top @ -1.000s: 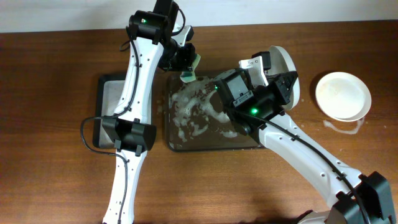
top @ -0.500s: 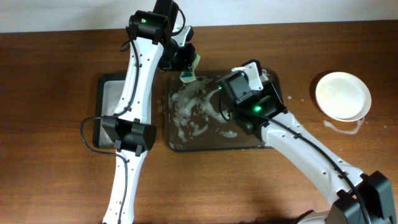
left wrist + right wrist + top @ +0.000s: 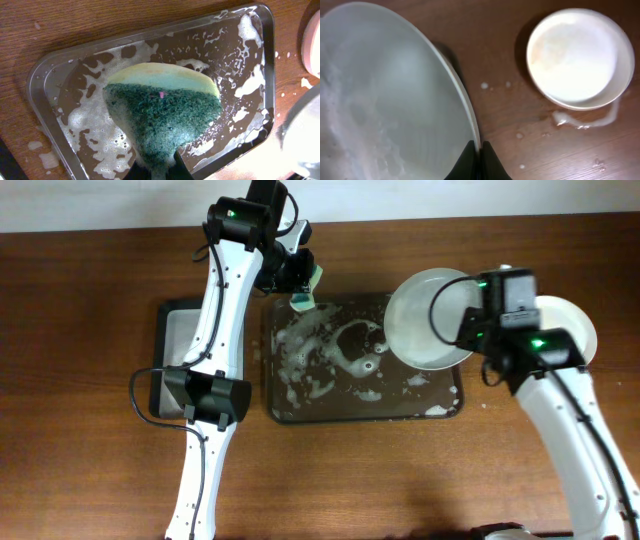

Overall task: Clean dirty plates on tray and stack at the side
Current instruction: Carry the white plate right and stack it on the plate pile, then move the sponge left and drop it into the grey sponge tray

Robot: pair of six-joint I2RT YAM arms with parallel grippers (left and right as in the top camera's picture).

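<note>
Over the tray's [image 3: 440, 412] right end, the right gripper [image 3: 467, 330], clamped on the foamy plate's [image 3: 420, 315] rim, is now carrying it off the tray toward the side plate [image 3: 578, 320] on the table, so stacking is coming next. The left gripper [image 3: 303, 280] is pinching the sponge [image 3: 165, 110] nearby.

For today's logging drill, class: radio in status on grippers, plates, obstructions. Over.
Left gripper shut on sponge, over tray. Right gripper shut on held plate, raised over tray's right end. Second plate on table beyond; only water drops between.
</note>
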